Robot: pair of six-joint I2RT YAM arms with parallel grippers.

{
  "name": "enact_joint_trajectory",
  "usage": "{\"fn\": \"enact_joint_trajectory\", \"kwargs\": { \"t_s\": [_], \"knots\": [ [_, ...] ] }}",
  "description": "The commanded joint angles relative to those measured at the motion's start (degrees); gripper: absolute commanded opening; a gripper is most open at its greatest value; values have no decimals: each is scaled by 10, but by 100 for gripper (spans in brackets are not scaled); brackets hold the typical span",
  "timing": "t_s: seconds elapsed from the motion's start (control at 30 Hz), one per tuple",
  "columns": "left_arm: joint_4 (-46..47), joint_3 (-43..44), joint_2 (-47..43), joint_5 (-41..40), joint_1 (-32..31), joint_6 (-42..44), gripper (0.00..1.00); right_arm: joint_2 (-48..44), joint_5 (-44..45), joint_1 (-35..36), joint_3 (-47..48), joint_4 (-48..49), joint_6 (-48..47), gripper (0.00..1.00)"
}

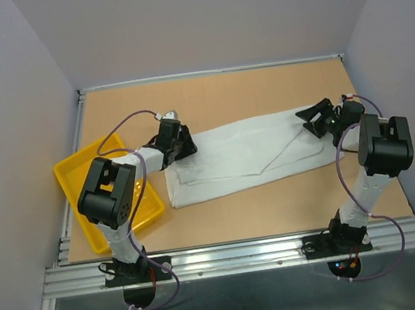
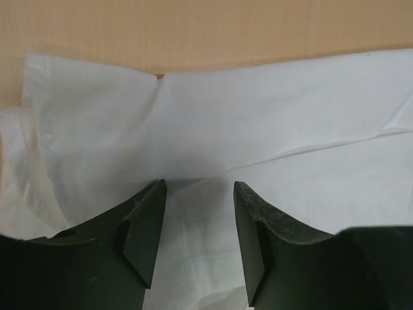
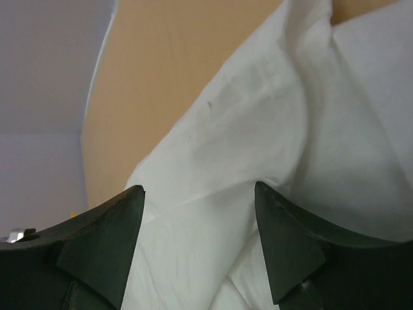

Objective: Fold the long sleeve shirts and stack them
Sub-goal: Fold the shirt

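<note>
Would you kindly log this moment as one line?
white shirt: part-folded on table | left gripper: open over its left end | right gripper: open over its right end | yellow tray: beside shirt

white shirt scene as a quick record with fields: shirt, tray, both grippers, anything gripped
shirt: plain white thin-fabric long sleeve shirt, lying as a long, partly folded band across the tan table
tray: yellow plastic tray, left of the shirt, partly hidden by the left arm
left: left gripper open, over the shirt's left end
right: right gripper open, over the shirt's right end
gripped: no cloth visibly pinched in either
stack: none visible
</note>
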Motion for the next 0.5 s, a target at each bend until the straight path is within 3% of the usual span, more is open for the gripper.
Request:
{"fn": "enact_joint_trajectory", "kwargs": {
  "t_s": [0.0,0.13,0.3,0.43,0.47],
  "knots": [
    [-39,-27,-24,18,4,-9,58,-17,11,-9,53,12,-11,74],
    [-64,-14,-81,16,4,2,60,-72,45,7,89,-136,-57,74],
    [-105,52,-119,-38,4,76,73,-190,187,85,68,-327,-114,74],
    [-162,100,-95,-89,4,130,74,-269,270,156,29,-437,-121,68],
    [-166,108,-90,-92,4,138,70,-291,283,167,23,-458,-122,67]
  ]
}}
